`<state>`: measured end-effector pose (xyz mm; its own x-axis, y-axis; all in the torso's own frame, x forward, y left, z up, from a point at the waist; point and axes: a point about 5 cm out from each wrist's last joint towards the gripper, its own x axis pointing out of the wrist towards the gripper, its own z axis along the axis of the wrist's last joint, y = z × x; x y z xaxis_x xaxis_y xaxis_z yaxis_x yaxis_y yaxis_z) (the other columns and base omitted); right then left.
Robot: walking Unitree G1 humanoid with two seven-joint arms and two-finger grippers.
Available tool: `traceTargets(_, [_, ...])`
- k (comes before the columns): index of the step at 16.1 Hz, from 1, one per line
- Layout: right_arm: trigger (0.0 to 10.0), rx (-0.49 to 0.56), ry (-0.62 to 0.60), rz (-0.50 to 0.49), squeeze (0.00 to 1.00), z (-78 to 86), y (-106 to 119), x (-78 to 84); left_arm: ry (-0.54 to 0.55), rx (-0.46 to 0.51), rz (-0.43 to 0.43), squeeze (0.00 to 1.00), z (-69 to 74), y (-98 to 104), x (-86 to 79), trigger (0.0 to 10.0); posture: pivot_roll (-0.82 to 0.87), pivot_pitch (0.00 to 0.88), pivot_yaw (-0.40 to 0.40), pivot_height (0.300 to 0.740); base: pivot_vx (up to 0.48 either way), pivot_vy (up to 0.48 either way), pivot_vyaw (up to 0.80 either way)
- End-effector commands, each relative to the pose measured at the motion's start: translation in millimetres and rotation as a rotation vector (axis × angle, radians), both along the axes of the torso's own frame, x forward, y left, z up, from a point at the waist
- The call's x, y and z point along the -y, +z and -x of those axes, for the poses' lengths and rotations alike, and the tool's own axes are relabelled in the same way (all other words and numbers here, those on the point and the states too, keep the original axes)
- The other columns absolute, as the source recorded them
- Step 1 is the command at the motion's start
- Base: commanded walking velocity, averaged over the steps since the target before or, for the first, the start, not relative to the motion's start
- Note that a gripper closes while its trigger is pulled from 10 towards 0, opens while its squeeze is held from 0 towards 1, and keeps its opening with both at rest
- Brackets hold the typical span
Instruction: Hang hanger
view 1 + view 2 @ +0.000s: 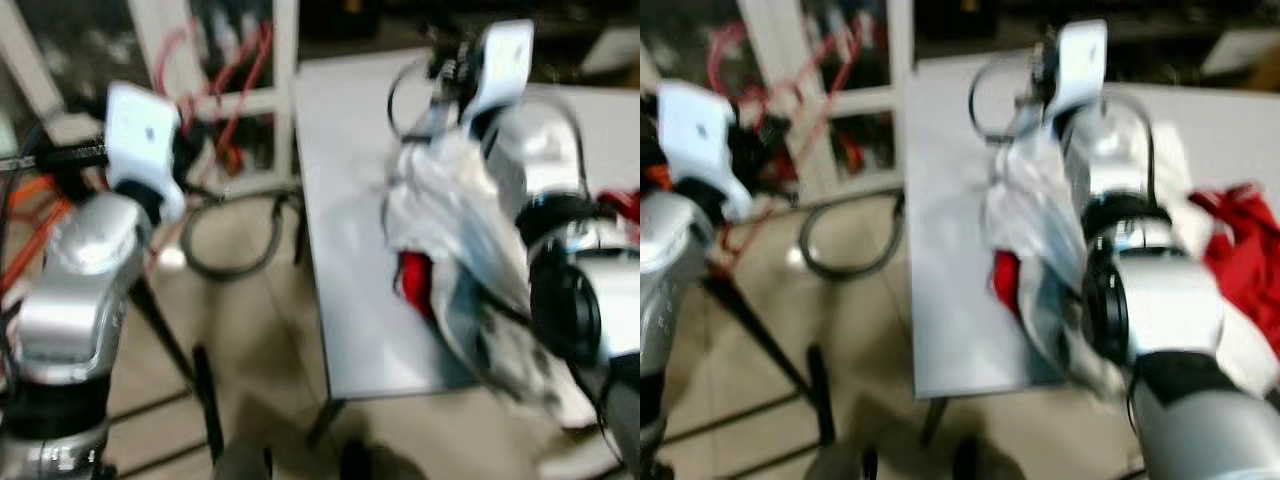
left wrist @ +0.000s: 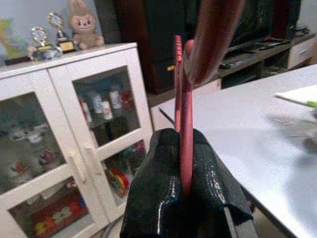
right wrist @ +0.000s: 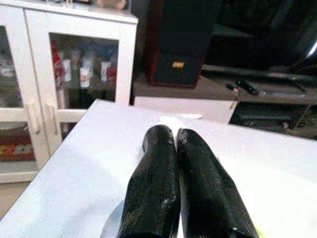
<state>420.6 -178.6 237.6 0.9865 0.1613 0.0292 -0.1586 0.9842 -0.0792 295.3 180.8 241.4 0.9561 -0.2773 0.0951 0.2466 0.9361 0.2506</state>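
Left gripper (image 2: 185, 163) pinches your red hanger (image 2: 184, 109), beside the white table (image 2: 257, 134); right gripper (image 3: 176, 148), fingers pressed together, hovers above that table.

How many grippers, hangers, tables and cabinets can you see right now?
Grippers: 2, left gripper and right gripper
Hangers: at least 2, red hanger and orange hanger
Tables: 1, white table
Cabinets: 1, white cabinet
Total: at least 6

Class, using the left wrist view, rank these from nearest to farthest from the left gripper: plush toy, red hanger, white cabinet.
1. Red hanger: clamped in the left gripper.
2. White cabinet: beyond it, glass doors.
3. Plush toy: on the cabinet top, at the back.
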Motion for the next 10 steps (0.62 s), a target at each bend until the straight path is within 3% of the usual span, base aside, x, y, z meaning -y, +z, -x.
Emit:
traceTargets(1, [10.0,-0.018,-0.040,-0.010,0.00,4.9,-6.0,24.9,-0.067,0.013,0.014,0.00,4.3,6.0,12.7,10.0,0.06,0.046,-0.075,0.740,0.000,0.000,0.00])
traceTargets(2, [10.0,-0.010,-0.022,-0.019,0.64,8.5,-7.8,33.9,-0.083,0.004,-0.002,0.00,5.7,4.6,15.2,10.0,0.06,0.048,-0.073,0.740,0.000,0.000,0.00])
traceTargets(3, [10.0,-0.007,0.001,-0.038,1.00,11.5,-6.2,40.9,-0.106,-0.010,-0.009,0.00,7.9,2.7,17.4,10.0,0.06,0.046,-0.071,0.740,0.000,0.000,0.00])
traceTargets(6, [10.0,-0.027,0.026,-0.029,1.00,25.8,4.8,69.5,-0.179,-0.043,-0.014,0.00,12.2,-1.8,25.2,10.0,0.05,0.039,-0.061,0.740,0.000,0.000,0.00])
traceTargets(8, [10.0,-0.101,0.095,-0.077,1.00,48.6,12.6,90.9,-0.215,-0.088,0.003,0.00,11.2,-6.6,31.9,10.0,0.04,0.031,-0.053,0.740,0.000,0.000,0.00])
traceTargets(9, [10.0,-0.148,0.230,-0.178,1.00,66.3,18.8,92.6,-0.217,-0.105,-0.011,0.00,9.3,-10.9,34.0,10.0,0.04,0.025,-0.050,0.740,0.000,0.000,0.00])
traceTargets(10, [10.0,-0.195,0.351,-0.214,1.00,83.8,21.2,91.9,-0.199,-0.109,-0.004,0.00,7.6,-13.1,34.6,10.0,0.03,0.023,-0.049,0.740,0.000,0.000,0.00])
